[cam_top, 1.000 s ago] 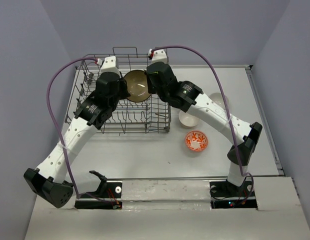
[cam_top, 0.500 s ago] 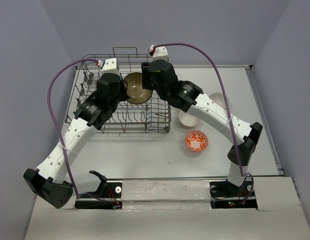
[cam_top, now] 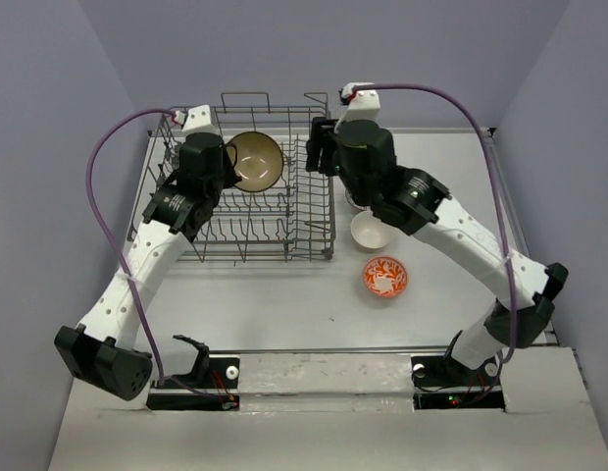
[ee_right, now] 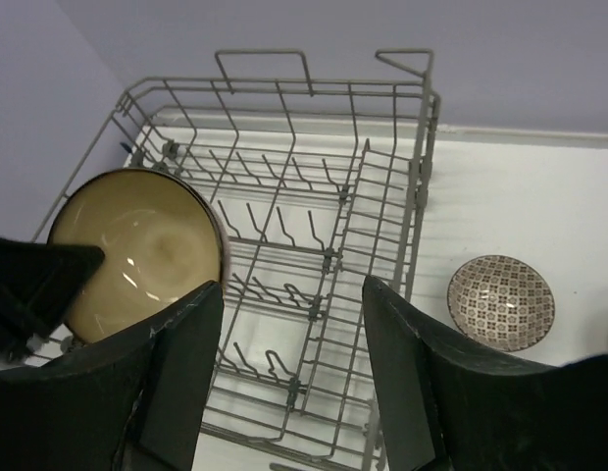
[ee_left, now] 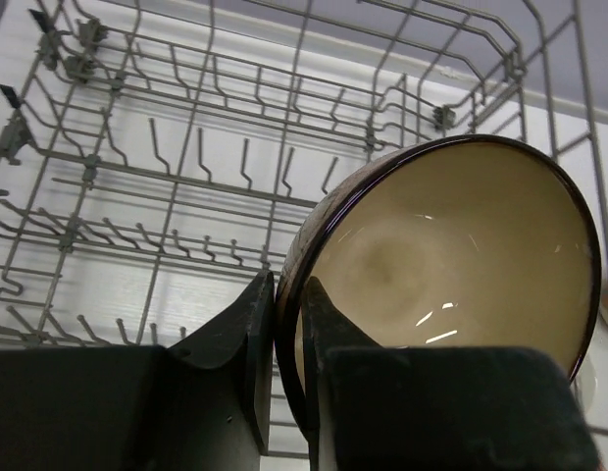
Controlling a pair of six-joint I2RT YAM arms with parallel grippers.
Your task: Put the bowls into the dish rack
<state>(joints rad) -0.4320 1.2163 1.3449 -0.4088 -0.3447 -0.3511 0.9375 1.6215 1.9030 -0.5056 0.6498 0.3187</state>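
Note:
The brown bowl with its cream inside stands tilted on edge over the back of the grey wire dish rack. My left gripper is shut on its rim, one finger inside and one outside. In the right wrist view the bowl shows at the left above the rack. My right gripper hangs open over the rack's right side, with nothing between its fingers.
To the right of the rack on the white table lie a grey-patterned bowl, a plain white bowl and an orange-red patterned bowl. The right arm crosses above the table right of the rack. Upright tines line the rack floor.
My right gripper has opened and drawn back to the right edge of the rack. The left gripper keeps its hold on the brown bowl, now a little further left.

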